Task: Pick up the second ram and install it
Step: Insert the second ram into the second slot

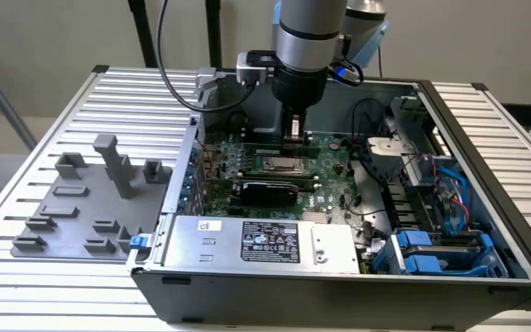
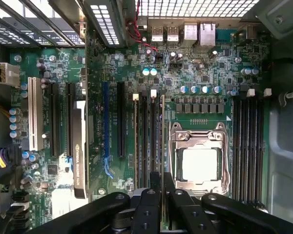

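While the gripper [image 2: 162, 179] pinches the second ram [image 2: 161, 136] above the motherboard [image 2: 200, 63], risks cracking it if pressed askew into the slot.

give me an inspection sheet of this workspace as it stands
surface: slatted metal table under an open pc case
job's things: ram stands on edge by the slots beside the cpu socket on the motherboard
clutter: gray fixture blocks at the exterior view's left
grippers: gripper down inside the case, shut on the ram
cables: black cable loops to the wrist; blue cables in the case
surroundings: plain wall; dark poles behind
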Available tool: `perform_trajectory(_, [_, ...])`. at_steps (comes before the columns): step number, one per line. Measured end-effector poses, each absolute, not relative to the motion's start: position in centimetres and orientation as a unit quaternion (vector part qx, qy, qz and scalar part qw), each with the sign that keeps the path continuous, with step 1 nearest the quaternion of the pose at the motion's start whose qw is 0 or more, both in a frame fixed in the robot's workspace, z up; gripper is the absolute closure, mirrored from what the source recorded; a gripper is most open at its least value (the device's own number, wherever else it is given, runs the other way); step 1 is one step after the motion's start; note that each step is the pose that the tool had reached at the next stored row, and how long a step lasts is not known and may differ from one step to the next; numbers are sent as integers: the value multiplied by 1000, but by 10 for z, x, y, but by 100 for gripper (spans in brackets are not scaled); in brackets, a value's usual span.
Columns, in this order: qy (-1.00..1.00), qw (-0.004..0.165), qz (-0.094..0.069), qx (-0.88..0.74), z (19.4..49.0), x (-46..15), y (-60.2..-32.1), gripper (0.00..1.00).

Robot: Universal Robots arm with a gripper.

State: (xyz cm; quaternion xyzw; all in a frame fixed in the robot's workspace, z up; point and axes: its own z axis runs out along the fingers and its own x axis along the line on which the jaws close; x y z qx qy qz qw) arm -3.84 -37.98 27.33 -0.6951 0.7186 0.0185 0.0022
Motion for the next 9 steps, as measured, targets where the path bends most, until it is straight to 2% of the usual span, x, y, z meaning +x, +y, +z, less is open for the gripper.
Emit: perform_trajectory(9, [719,2,19,-695,257,-38,-380,100])
